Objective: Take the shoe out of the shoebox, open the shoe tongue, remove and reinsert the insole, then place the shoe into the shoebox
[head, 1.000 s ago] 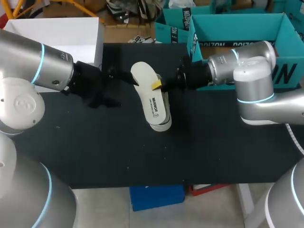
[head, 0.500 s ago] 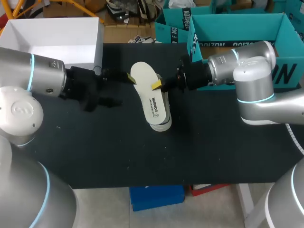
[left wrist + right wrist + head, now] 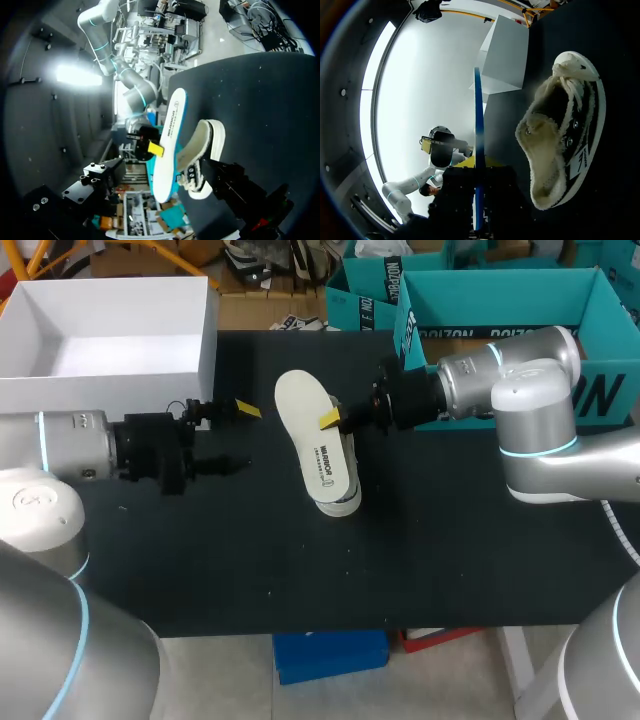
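A white insole point(image 3: 303, 425) is held flat above the black table, with my right gripper point(image 3: 330, 420) shut on its side. Under it stands the white shoe point(image 3: 341, 503), upright on its sole. In the right wrist view the insole point(image 3: 478, 125) shows edge-on between that gripper's point(image 3: 477, 169) fingers, and the fleece-lined shoe point(image 3: 560, 145) lies beside it. My left gripper point(image 3: 240, 437) stands open a short way left of the insole, touching nothing. In the left wrist view the insole point(image 3: 169, 140) and the shoe point(image 3: 204, 152) are ahead of that gripper's point(image 3: 169, 200) spread fingers.
An open white shoebox point(image 3: 205, 330) stands at the table's back left. Open teal boxes point(image 3: 600, 390) sit at the back right, behind my right arm. The black table point(image 3: 300, 570) runs bare toward the front edge.
My left arm has drawn back to the left, away from the insole, with its gripper still open. The right arm, insole and shoe have not moved.
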